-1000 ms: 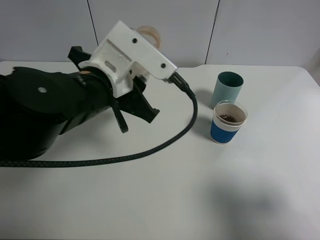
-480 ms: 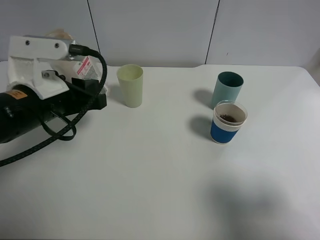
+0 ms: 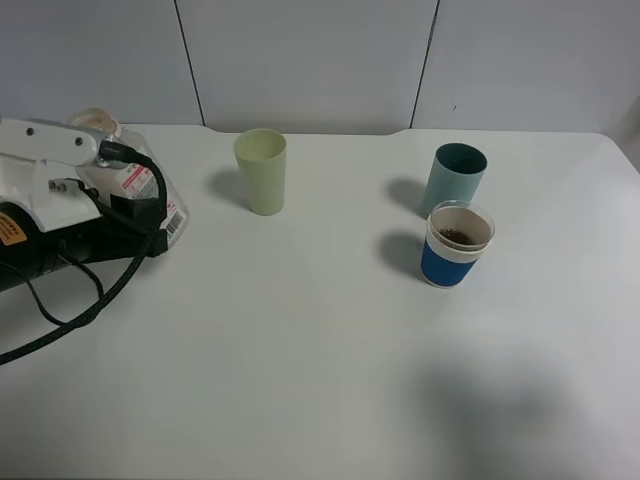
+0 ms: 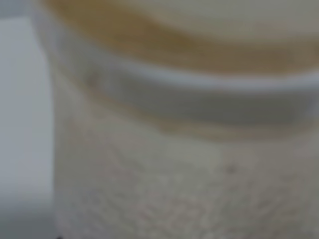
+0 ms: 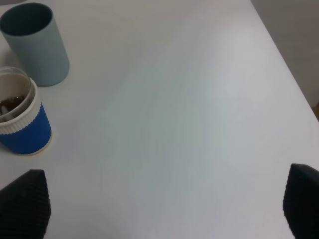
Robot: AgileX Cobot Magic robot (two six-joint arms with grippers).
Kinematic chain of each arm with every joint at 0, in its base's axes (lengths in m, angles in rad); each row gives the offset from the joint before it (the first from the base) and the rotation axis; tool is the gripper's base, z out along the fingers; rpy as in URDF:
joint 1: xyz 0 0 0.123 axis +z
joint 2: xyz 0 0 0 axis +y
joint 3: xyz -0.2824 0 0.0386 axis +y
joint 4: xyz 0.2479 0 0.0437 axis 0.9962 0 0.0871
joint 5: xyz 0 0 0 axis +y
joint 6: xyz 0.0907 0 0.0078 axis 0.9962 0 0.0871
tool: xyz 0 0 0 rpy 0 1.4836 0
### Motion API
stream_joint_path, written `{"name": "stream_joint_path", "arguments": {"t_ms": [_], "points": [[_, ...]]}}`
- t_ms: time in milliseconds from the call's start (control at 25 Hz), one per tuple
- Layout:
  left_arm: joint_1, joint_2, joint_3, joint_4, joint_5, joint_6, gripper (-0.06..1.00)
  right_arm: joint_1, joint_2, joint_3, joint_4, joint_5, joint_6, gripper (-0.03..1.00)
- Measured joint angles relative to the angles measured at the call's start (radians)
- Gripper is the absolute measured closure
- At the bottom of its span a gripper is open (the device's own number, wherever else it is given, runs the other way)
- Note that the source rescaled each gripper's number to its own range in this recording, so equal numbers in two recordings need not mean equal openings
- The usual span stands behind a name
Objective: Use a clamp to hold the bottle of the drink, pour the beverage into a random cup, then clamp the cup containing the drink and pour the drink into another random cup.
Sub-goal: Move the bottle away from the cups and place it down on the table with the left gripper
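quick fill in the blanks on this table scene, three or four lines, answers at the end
1. The band round the short cup is ____.
2. Just behind it stands a taller cup coloured ____.
3. In the high view, the bottle is to the ____ of the pale yellow-green tumbler.
4. The right gripper has its jaws ____.

Missing words: blue; teal; left; open

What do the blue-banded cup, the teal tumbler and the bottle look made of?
Blue-banded cup: probably translucent plastic, pale rim lets light through, matte blue band. Teal tumbler: likely opaque matte plastic, even colour. Bottle: clear glossy plastic, apparently, with a paper-like label.
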Motion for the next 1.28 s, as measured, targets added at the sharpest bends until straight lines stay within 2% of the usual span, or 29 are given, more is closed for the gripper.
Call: {"name": "stream_joint_path", "arguments": {"t_ms": [80, 200, 560, 680, 920, 1280], "points": [[0.052, 0.0, 0.003, 0.071, 0.065, -0.008, 0.92, 0.0, 0.0, 0.0, 0.0, 0.0, 0.0, 0.17], [0.088, 0.0, 0.003, 0.113, 0.114, -0.012, 0.92, 0.0, 0.0, 0.0, 0.0, 0.0, 0.0, 0.17], [0.168, 0.011, 0.003, 0.14, 0.144, -0.012, 0.92, 0.0, 0.0, 0.0, 0.0, 0.0, 0.0, 0.17], [0.184, 0.032, 0.003, 0.145, 0.133, -0.012, 0.92, 0.0, 0.0, 0.0, 0.0, 0.0, 0.0, 0.17], [0.238, 0.133, 0.003, 0.174, 0.018, -0.011, 0.92, 0.0, 0.0, 0.0, 0.0, 0.0, 0.0, 0.17], [0.282, 0.223, 0.003, 0.207, -0.081, -0.011, 0.92, 0.0, 0.0, 0.0, 0.0, 0.0, 0.0, 0.17]]}}
